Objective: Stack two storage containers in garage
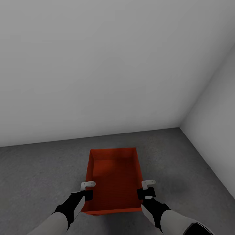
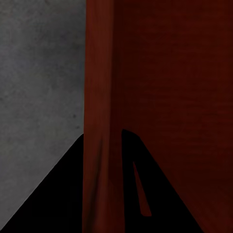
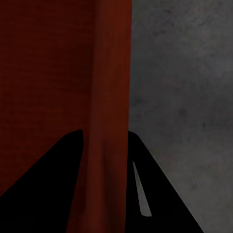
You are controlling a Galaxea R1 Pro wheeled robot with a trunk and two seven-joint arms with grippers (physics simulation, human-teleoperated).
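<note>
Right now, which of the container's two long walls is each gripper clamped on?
The left gripper straddles the storage container's left long wall; the right gripper straddles the right long wall. Each wall runs between that gripper's fingers, over the grey floor.

- We see two smooth pale grey forearms ending in black wrist housings.
- Each carries a small white angled bracket: left gripper (image 1: 87, 190), right gripper (image 1: 147, 188).
- Our wrist cameras show black, wedge-shaped fingers (image 2: 141, 184).
</note>
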